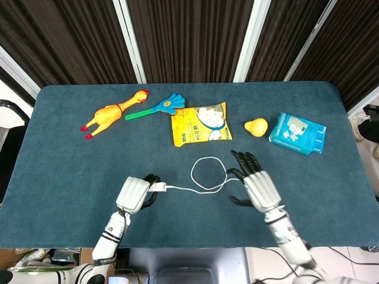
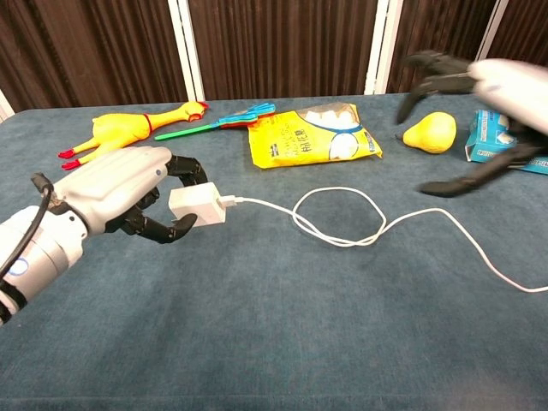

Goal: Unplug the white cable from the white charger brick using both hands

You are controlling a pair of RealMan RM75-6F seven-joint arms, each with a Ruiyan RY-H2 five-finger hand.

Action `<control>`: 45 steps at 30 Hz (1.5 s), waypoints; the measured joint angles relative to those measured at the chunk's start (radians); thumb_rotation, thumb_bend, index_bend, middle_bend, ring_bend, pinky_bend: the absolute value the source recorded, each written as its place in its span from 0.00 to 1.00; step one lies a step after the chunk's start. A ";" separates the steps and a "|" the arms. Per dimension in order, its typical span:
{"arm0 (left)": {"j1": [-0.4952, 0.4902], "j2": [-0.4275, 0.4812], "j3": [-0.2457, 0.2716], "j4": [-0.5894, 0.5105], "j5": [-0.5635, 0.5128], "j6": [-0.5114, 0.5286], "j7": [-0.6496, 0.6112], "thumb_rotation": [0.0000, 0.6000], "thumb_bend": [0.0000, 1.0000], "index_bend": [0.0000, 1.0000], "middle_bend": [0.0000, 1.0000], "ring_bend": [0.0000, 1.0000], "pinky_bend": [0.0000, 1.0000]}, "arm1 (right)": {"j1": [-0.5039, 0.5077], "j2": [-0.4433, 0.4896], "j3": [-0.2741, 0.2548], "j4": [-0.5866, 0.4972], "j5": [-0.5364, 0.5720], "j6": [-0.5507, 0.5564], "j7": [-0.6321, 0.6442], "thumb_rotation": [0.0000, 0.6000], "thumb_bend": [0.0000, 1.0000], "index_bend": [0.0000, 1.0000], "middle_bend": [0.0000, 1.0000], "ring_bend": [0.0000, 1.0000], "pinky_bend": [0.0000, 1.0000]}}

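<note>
The table (image 1: 71,177) wears matt blue cloth, the charger brick (image 2: 198,205) is smooth white plastic, and the snack bag (image 1: 200,123) is glossy film.

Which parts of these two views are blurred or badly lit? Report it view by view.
Chest view: the right hand is smeared by motion blur, its outline soft; the left hand, white charger brick and white cable are sharp. Head view: the right hand is only slightly soft, everything else crisp. Lighting is even in both, shadows faint, no glare.
</note>
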 measured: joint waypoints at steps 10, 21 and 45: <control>-0.005 -0.005 -0.029 -0.060 -0.056 0.013 0.056 1.00 0.55 0.75 0.78 1.00 1.00 | 0.150 -0.242 0.076 0.155 0.089 -0.063 -0.028 1.00 0.33 0.58 0.17 0.00 0.00; -0.012 -0.013 -0.033 -0.055 -0.062 0.019 0.050 1.00 0.55 0.75 0.79 1.00 1.00 | 0.231 -0.385 0.090 0.275 0.118 -0.064 0.038 1.00 0.38 0.63 0.20 0.00 0.00; -0.003 -0.020 -0.027 -0.100 -0.052 0.069 0.059 1.00 0.56 0.75 0.79 1.00 1.00 | 0.298 -0.435 0.105 0.294 0.184 -0.094 0.113 1.00 0.43 0.66 0.23 0.00 0.00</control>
